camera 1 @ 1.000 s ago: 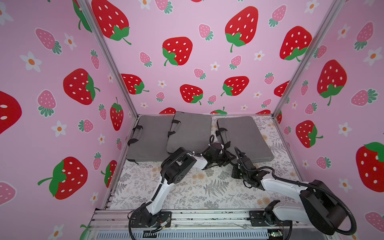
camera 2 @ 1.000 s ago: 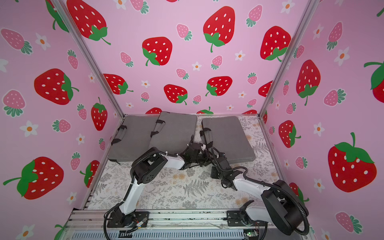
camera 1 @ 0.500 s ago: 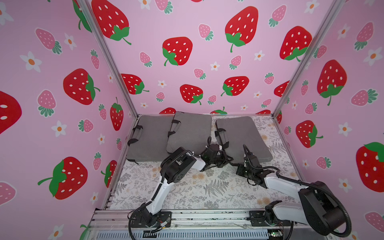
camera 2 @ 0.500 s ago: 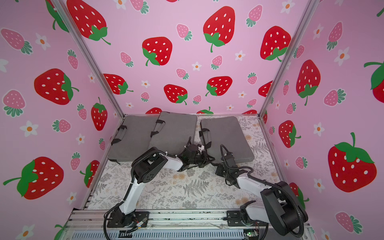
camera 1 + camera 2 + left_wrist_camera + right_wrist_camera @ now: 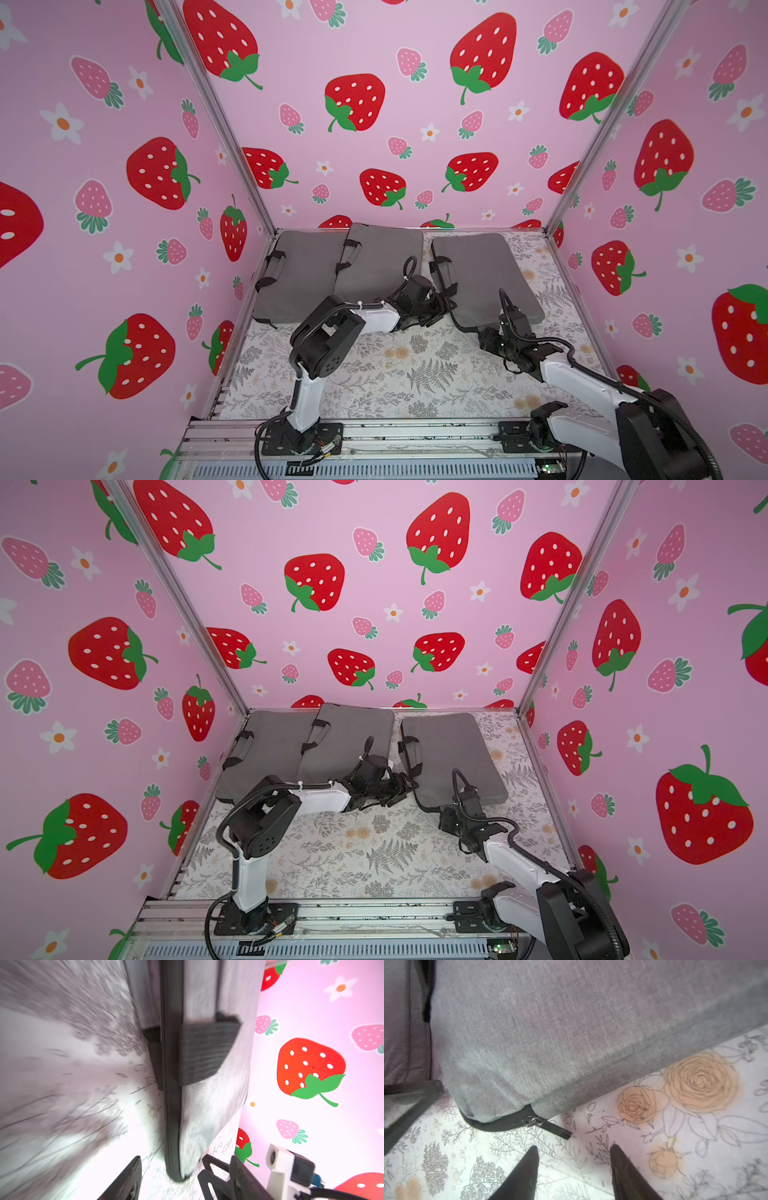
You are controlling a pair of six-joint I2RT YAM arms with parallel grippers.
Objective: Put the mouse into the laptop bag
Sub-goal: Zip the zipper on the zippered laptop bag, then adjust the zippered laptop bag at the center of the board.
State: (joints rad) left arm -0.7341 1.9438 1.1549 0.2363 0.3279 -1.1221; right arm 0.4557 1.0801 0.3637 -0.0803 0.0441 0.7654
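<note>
The mouse is out of view in every frame. The grey laptop bag (image 5: pixel 482 274) (image 5: pixel 449 750) lies flat at the back right, zip edge and black handles facing left. My left gripper (image 5: pixel 444 309) (image 5: pixel 405 789) is open at that edge; in the left wrist view the bag's near corner (image 5: pixel 187 1147) sits between the fingers of the left gripper (image 5: pixel 185 1157). My right gripper (image 5: pixel 482 334) (image 5: pixel 573 1147) stands open at the bag's near corner, empty, just short of the black zip pull (image 5: pixel 560 1131).
Two more grey bags (image 5: pixel 299 274) (image 5: pixel 378 257) lie overlapping at the back left. Pink strawberry walls close in three sides. The floral cloth (image 5: pixel 415 374) covers the table, with the arm bases on the front rail (image 5: pixel 415 432).
The right gripper was shut and now stands open; the left has opened wider. The right gripper has moved slightly rightward, to the bag's near corner. The bag's zip edge has settled flat.
</note>
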